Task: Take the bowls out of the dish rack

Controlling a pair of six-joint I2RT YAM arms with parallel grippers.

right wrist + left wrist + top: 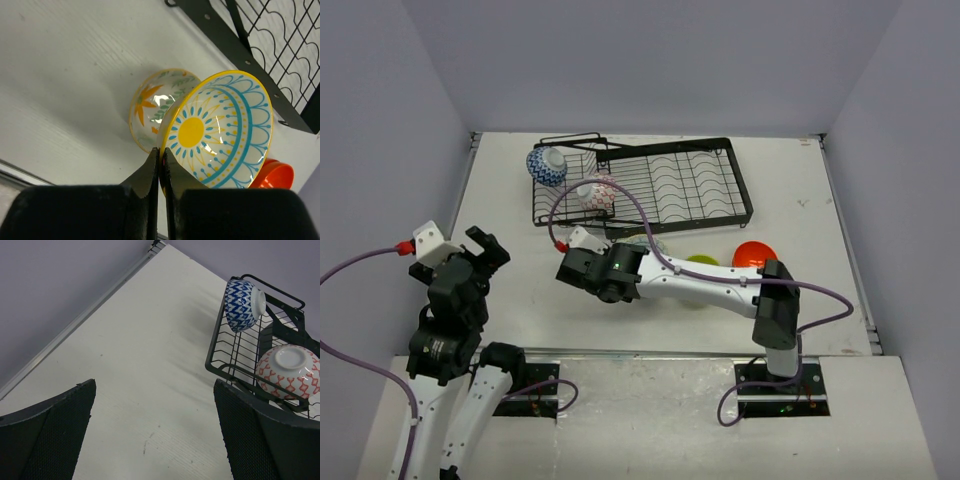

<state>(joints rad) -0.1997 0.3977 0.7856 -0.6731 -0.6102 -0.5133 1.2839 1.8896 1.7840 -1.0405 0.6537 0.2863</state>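
Observation:
The black wire dish rack (pixel 660 185) stands at the back of the table. A blue-patterned bowl (pixel 548 165) and a red-and-white bowl (pixel 597 195) rest in its left end; both also show in the left wrist view, blue (pixel 242 304) and red-and-white (pixel 289 372). My right gripper (pixel 161 165) is shut on the rim of the cream bowl with a yellow centre (pixel 220 132), held tilted in front of the rack and mostly hidden under the arm in the top view (pixel 655 246). My left gripper (pixel 155 425) is open and empty over bare table left of the rack.
A lime green bowl (pixel 702 262) and an orange bowl (pixel 754 255) sit on the table in front of the rack's right half, by my right forearm. The orange bowl (pixel 272 175) shows just beyond the held bowl. The rack's edge (pixel 250 65) runs close above it.

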